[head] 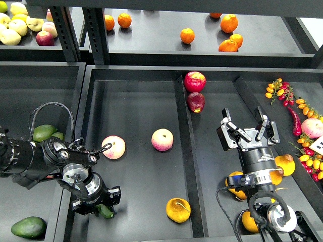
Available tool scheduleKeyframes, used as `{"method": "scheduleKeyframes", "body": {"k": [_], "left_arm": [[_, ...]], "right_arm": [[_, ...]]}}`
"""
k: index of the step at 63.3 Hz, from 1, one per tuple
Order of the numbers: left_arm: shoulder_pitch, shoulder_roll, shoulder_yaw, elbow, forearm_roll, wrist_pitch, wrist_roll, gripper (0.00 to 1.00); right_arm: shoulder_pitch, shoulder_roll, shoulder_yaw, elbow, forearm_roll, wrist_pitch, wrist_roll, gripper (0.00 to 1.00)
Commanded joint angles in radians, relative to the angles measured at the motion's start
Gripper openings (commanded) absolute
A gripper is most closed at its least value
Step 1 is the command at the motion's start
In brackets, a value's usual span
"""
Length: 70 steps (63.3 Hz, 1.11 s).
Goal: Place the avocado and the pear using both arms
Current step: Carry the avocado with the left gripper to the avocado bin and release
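Head view: our left tool point(101, 205) low at tray edge, clamped on dark green avocado point(105, 211), mostly hidden. Right tool point(247, 132) fingers spread, empty, above right tray. Pear point(178, 209) sits near tray front; likely firm, smooth, rollable; grip across widest middle.

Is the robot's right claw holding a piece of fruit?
No. The right claw is open and empty, its fingers spread above the bare floor of the bin, touching no fruit.
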State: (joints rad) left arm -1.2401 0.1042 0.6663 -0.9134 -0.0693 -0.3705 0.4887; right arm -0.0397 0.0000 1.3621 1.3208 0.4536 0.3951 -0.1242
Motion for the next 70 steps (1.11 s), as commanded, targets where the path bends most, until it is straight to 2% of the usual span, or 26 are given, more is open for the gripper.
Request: {"method": "scheduleKeyframes", "body": {"k": [1, 14, 21, 35, 47, 56, 70], "left_arm": [[-0.031, 0.034, -0.030, -0.001, 0.003, -0.059, 0.000, 0.32], [-0.096, 0.074, -0.030, -0.002, 0.000, -0.118, 0.000, 0.33], [-0.122, 0.103, -0.030, -0.005, 0.000, -0.118, 0.000, 0.33], [-0.179, 0.204, -0.028, -0.024, 0.002, -0.118, 0.000, 0.33], [-0.211, 0.281, -0.027, -0.036, 0.014, -0.118, 0.000, 0.33], [-0.220, 0.351, -0.022, -0.041, 0.028, -0.118, 0.000, 0.33], [-0.219, 0.445, -0.017, -0.042, 0.088, -0.118, 0.000, 0.33]], "right_arm": [[0.001, 0.000, -0.001, 0.000, 0.004, 0.007, -0.020, 1.00], [0.001, 0.000, 0.000, 0.000, 0.005, 0.011, -0.025, 1.00], [0.003, 0.000, 0.002, -0.002, 0.005, 0.013, -0.032, 1.00], [0.015, 0.000, 0.021, -0.002, 0.005, 0.013, -0.097, 1.00], [0.017, 0.000, 0.057, -0.006, 0.010, 0.011, -0.107, 1.00], [0.017, 0.000, 0.057, -0.025, 0.017, 0.011, -0.140, 1.00], [0.023, 0.000, 0.060, -0.063, 0.014, 0.001, -0.143, 1.00]]}}
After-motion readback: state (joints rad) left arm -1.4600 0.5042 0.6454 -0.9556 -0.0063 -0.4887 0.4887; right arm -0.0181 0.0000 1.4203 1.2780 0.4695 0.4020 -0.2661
